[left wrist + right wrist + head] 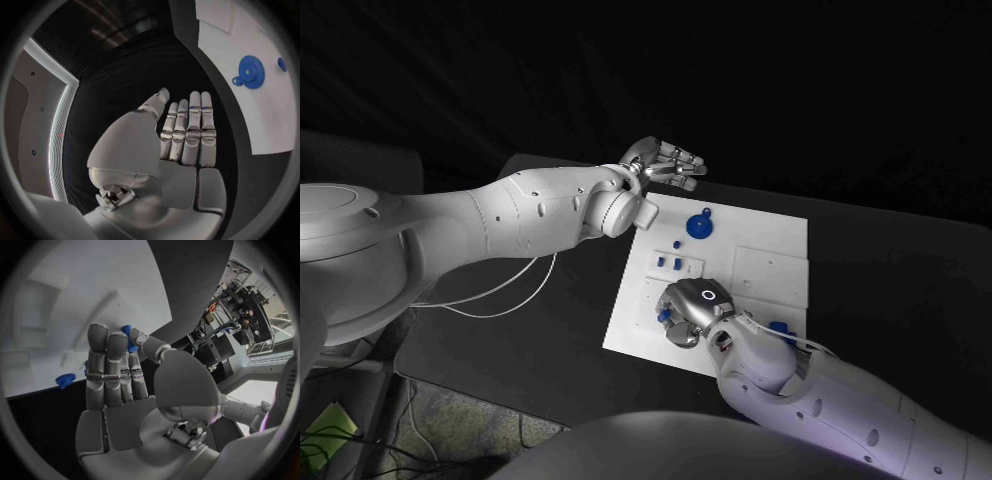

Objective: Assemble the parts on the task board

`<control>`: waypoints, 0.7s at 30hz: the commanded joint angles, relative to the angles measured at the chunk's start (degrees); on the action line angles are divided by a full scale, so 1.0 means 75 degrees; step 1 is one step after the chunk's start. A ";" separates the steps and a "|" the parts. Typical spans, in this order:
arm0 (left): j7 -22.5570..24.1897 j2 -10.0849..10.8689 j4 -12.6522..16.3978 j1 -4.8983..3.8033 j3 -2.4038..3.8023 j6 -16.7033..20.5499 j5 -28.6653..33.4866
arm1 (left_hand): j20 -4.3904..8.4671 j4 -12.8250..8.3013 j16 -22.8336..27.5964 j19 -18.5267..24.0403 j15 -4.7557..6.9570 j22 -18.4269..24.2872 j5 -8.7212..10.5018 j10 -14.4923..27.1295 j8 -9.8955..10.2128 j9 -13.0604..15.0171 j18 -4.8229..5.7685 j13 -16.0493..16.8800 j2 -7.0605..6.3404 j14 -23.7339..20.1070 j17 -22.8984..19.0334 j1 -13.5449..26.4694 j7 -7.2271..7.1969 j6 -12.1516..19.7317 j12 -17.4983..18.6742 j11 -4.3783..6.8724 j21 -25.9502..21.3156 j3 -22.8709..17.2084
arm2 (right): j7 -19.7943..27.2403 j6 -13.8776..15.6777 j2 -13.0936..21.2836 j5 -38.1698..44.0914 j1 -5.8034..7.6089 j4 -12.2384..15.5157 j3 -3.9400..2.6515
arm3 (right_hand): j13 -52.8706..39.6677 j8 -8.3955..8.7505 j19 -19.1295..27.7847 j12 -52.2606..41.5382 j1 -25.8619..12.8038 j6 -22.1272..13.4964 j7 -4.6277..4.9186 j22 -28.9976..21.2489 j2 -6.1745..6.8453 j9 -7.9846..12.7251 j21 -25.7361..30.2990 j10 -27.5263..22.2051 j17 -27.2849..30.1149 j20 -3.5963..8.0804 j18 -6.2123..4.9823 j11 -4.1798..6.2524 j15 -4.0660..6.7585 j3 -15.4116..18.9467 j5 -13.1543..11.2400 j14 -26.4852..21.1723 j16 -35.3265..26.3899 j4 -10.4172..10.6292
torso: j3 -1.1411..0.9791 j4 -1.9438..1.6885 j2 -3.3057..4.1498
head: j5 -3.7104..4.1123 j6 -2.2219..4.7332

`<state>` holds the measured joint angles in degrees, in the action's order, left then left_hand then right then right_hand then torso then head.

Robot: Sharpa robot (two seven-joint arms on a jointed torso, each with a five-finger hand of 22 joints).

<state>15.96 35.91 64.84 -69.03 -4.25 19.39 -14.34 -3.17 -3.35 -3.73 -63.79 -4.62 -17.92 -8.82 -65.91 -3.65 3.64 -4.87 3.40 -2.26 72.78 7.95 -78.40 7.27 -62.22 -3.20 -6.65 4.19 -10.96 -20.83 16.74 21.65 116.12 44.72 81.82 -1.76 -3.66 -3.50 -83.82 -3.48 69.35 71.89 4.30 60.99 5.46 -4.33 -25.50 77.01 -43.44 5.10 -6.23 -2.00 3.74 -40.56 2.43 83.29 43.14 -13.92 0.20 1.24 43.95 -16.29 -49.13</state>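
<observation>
My right hand (692, 312) sits low over the task board (776, 240) near its 7 o'clock corner, thumb and a finger pinching a small blue part (129, 336) so I can seat it. My left hand (664, 164) hangs off the board's 11 o'clock corner, fingers straight and holding nothing, clear of the work. The blue gear (700, 224) lies at the board's 12 o'clock. My own fingers hide the slot beneath the part.
</observation>
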 commanded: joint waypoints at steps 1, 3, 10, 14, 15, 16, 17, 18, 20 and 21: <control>0.0029 -0.0024 0.0010 -0.0009 0.0007 -0.0115 0.0032 | -0.0039 0.0030 0.0024 -0.0038 0.0013 0.0006 0.0045 0.0058 -0.0003 0.0011 0.0154 -0.0007 0.0047 -0.0047 0.0002 0.0012 -0.0004 0.0017 -0.0038 0.0007 0.0049 0.0033 | -0.0206 -0.0167 -0.0034 0.0144 -0.0030 0.0011 0.0039 | -0.0003 -0.0029 -0.0298 -0.0009 0.0020 0.0057 0.0013 0.0007 -0.0087 -0.0030 -0.0022 0.0197 -0.0011 0.0053 -0.0084 0.0124 0.0042 -0.0019 0.0045 -0.0011 -0.0027 -0.0047 | 0.0007 -0.0006 -0.0002 | 0.0009 -0.0001; 0.0026 -0.0026 0.0010 -0.0009 0.0007 -0.0124 0.0032 | -0.0039 0.0030 0.0024 -0.0038 0.0013 0.0006 0.0045 0.0058 -0.0003 0.0011 0.0154 -0.0007 0.0047 -0.0047 0.0002 0.0012 -0.0004 0.0017 -0.0038 0.0007 0.0049 0.0033 | -0.0245 -0.0179 -0.0050 0.0167 -0.0030 0.0011 0.0046 | -0.0003 -0.0028 -0.0296 -0.0008 0.0014 0.0061 0.0011 0.0037 -0.0079 -0.0029 -0.0024 0.0200 -0.0010 0.0053 -0.0083 0.0126 0.0043 -0.0030 0.0044 -0.0013 -0.0036 -0.0050 | 0.0011 -0.0006 -0.0002 | 0.0013 -0.0004; 0.0013 -0.0036 0.0012 -0.0009 0.0007 -0.0148 0.0032 | -0.0039 0.0030 0.0024 -0.0038 0.0013 0.0006 0.0045 0.0058 -0.0003 0.0011 0.0154 -0.0007 0.0047 -0.0047 0.0002 0.0012 -0.0004 0.0017 -0.0038 0.0007 0.0049 0.0033 | -0.0379 -0.0243 -0.0123 0.0234 -0.0030 -0.0058 0.0096 | -0.0009 -0.0026 -0.0280 -0.0010 -0.0027 0.0054 0.0015 0.0066 -0.0038 -0.0040 0.0032 0.0198 0.0005 0.0038 -0.0093 0.0121 0.0035 -0.0104 0.0056 -0.0017 -0.0044 -0.0042 | 0.0011 -0.0007 0.0001 | 0.0011 -0.0011; 0.0002 -0.0035 0.0012 -0.0009 0.0007 -0.0162 0.0032 | -0.0042 0.0039 0.0023 -0.0039 0.0010 0.0030 0.0050 0.0065 -0.0003 0.0011 0.0155 -0.0006 0.0047 -0.0050 0.0004 0.0021 -0.0005 0.0019 -0.0038 0.0004 0.0045 0.0044 | -0.0425 -0.0246 -0.0151 0.0211 -0.0030 -0.0117 0.0128 | -0.0011 -0.0021 -0.0260 -0.0010 -0.0063 -0.0014 0.0043 0.0002 0.0059 -0.0043 0.0223 0.0129 0.0045 0.0017 -0.0117 0.0098 0.0018 -0.0102 0.0104 -0.0034 -0.0071 -0.0036 | 0.0006 -0.0003 -0.0003 | 0.0009 -0.0017; 0.0001 -0.0034 0.0013 -0.0009 0.0007 -0.0163 0.0032 | -0.0042 0.0039 0.0023 -0.0039 0.0010 0.0030 0.0050 0.0065 -0.0003 0.0011 0.0155 -0.0006 0.0047 -0.0050 0.0004 0.0021 -0.0005 0.0019 -0.0038 0.0004 0.0045 0.0044 | -0.0423 -0.0245 -0.0153 0.0199 -0.0030 -0.0123 0.0131 | -0.0005 -0.0012 -0.0261 -0.0002 -0.0076 -0.0063 0.0056 -0.0004 0.0104 -0.0033 0.0240 0.0073 0.0050 0.0011 -0.0119 0.0082 0.0008 -0.0072 0.0149 -0.0034 -0.0074 -0.0042 | 0.0006 -0.0003 -0.0003 | 0.0009 -0.0017; 0.0000 -0.0034 0.0013 -0.0009 0.0007 -0.0164 0.0032 | -0.0042 0.0039 0.0023 -0.0039 0.0010 0.0030 0.0050 0.0065 -0.0003 0.0011 0.0155 -0.0006 0.0047 -0.0050 0.0004 0.0021 -0.0005 0.0019 -0.0038 0.0004 0.0045 0.0044 | -0.0419 -0.0244 -0.0154 0.0187 -0.0030 -0.0128 0.0134 | -0.0003 -0.0012 -0.0261 -0.0002 -0.0084 -0.0097 0.0066 -0.0006 0.0130 -0.0025 0.0248 0.0037 0.0054 0.0006 -0.0120 0.0072 0.0001 -0.0043 0.0185 -0.0032 -0.0073 -0.0041 | 0.0006 -0.0003 -0.0003 | 0.0009 -0.0017; -0.0002 -0.0033 0.0013 -0.0009 0.0007 -0.0166 0.0032 | -0.0042 0.0039 0.0023 -0.0039 0.0010 0.0030 0.0050 0.0065 -0.0003 0.0011 0.0155 -0.0006 0.0047 -0.0050 0.0004 0.0021 -0.0005 0.0019 -0.0038 0.0004 0.0045 0.0044 | -0.0407 -0.0243 -0.0157 0.0166 -0.0029 -0.0136 0.0138 | -0.0003 -0.0017 -0.0263 -0.0007 -0.0100 -0.0165 0.0080 -0.0015 0.0190 -0.0009 0.0274 -0.0031 0.0062 -0.0008 -0.0127 0.0054 -0.0012 0.0054 0.0278 -0.0032 -0.0072 -0.0028 | 0.0005 0.0001 -0.0005 | 0.0005 -0.0019; -0.0003 -0.0032 0.0013 -0.0009 0.0007 -0.0168 0.0032 | -0.0042 0.0039 0.0023 -0.0039 0.0010 0.0030 0.0050 0.0065 -0.0003 0.0011 0.0155 -0.0006 0.0047 -0.0050 0.0004 0.0021 -0.0005 0.0019 -0.0038 0.0004 0.0045 0.0044 | -0.0390 -0.0240 -0.0159 0.0140 -0.0029 -0.0140 0.0142 | -0.0002 -0.0015 -0.0269 -0.0005 -0.0101 -0.0279 0.0101 -0.0025 0.0256 0.0020 0.0300 -0.0115 0.0071 -0.0027 -0.0136 0.0030 -0.0029 0.0178 0.0304 -0.0032 -0.0065 -0.0011 | 0.0005 0.0003 -0.0002 | 0.0002 -0.0022; -0.0006 -0.0031 0.0014 -0.0009 0.0007 -0.0174 0.0032 | -0.0042 0.0039 0.0023 -0.0039 0.0010 0.0030 0.0050 0.0065 -0.0003 0.0011 0.0155 -0.0006 0.0047 -0.0050 0.0004 0.0021 -0.0005 0.0019 -0.0038 0.0004 0.0045 0.0044 | -0.0355 -0.0217 -0.0161 0.0085 -0.0029 -0.0143 0.0149 | -0.0001 -0.0013 -0.0275 -0.0003 -0.0111 -0.0476 0.0130 -0.0066 0.0369 0.0059 0.0379 -0.0152 0.0088 -0.0048 -0.0150 0.0016 -0.0045 0.0336 0.0296 -0.0032 -0.0060 0.0048 | 0.0002 0.0004 0.0000 | 0.0001 -0.0027; -0.0008 -0.0031 0.0014 -0.0009 0.0007 -0.0176 0.0032 | -0.0042 0.0039 0.0023 -0.0039 0.0010 0.0030 0.0050 0.0065 -0.0003 0.0011 0.0155 -0.0006 0.0047 -0.0050 0.0004 0.0021 -0.0005 0.0019 -0.0038 0.0004 0.0045 0.0044 | -0.0337 -0.0200 -0.0161 0.0062 -0.0029 -0.0143 0.0152 | 0.0001 -0.0011 -0.0284 -0.0002 -0.0117 -0.0565 0.0144 -0.0088 0.0429 0.0066 0.0415 -0.0171 0.0100 -0.0058 -0.0156 0.0008 -0.0053 0.0400 0.0230 -0.0033 -0.0060 0.0079 | 0.0002 0.0004 0.0000 | 0.0001 -0.0027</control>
<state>15.74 35.79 64.84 -69.03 -4.24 18.99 -14.34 -3.39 -3.16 -3.73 -64.00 -4.62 -17.74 -8.82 -65.91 -3.65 3.64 -4.87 3.40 -2.26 72.78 7.95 -78.40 7.27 -62.22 -3.20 -6.65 4.19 -10.77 -23.23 16.85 20.40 117.28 44.86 81.09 -0.94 -3.72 -4.03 -83.93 -3.55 68.55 68.25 5.38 60.38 7.97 -4.21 -22.47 76.08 -42.74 4.99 -6.56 -1.91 3.77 -37.87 4.59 82.89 42.76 -13.38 0.24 1.23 43.93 -16.26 -49.30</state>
